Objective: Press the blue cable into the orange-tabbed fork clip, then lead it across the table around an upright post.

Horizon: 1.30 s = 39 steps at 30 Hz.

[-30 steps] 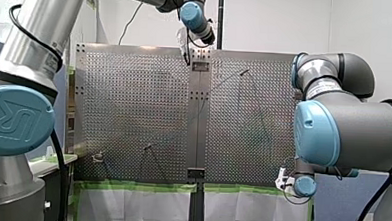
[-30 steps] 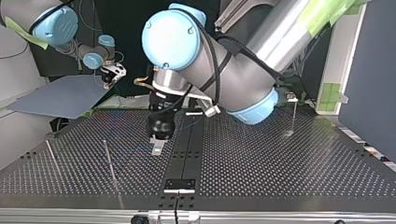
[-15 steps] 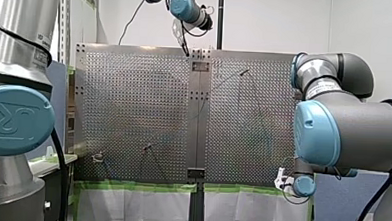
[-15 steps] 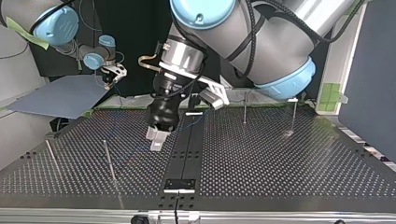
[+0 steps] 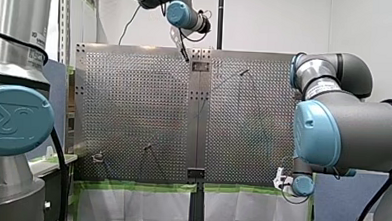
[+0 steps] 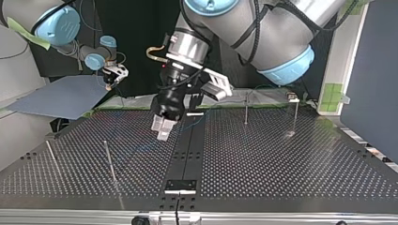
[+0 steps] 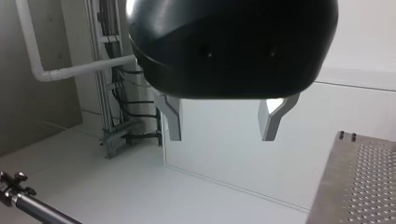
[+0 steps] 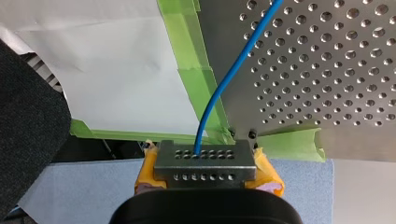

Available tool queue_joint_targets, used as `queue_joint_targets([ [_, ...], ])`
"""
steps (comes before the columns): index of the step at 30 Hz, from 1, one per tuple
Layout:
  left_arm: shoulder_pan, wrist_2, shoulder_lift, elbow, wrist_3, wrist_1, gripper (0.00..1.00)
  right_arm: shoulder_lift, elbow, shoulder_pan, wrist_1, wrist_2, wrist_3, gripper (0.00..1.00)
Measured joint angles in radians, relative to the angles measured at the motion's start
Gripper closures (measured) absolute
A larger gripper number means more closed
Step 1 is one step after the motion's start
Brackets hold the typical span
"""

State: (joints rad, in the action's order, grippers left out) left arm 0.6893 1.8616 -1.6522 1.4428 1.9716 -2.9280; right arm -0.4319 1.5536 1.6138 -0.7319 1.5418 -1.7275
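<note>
Blue cable (image 8: 224,84): pinches it in right gripper (image 8: 205,158); lifts left gripper (image 6: 162,127), spread and empty, off the table (image 6: 281,164); probably ends pressing.

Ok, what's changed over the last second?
My left pincer rose away from the table and tilted; the left wrist view shows it open and empty now. My right pincer stayed put past the table's edge, shut on the blue cable.
</note>
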Motion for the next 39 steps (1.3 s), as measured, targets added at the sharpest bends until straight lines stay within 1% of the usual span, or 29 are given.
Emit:
queue_joint_targets([
  [3,0.0,0.001,0.0,0.033,0.014,0.033,0.14,0.0,0.0,0.001,0.0,0.0,0.0,1.0],
  [14,-0.005,0.005,0.0,0.152,0.035,0.152,0.14,0.0,0.0,0.005,0.0,0.0,0.002,1.0],
  [18,-0.005,0.024,0.0,0.198,0.039,0.198,0.14,0.0,0.0,0.006,0.0,0.0,0.003,1.0],
  [26,-0.006,0.06,-0.001,0.271,0.037,0.272,0.14,0.0,0.0,0.008,0.0,0.0,0.003,1.0],
  [31,-0.006,0.084,-0.001,0.318,0.028,0.317,0.14,0.0,0.0,0.01,0.0,0.0,0.003,1.0],
  [39,-0.007,0.099,-0.002,0.393,0.018,0.393,0.14,0.0,0.0,0.012,0.0,0.0,0.003,1.0],
])
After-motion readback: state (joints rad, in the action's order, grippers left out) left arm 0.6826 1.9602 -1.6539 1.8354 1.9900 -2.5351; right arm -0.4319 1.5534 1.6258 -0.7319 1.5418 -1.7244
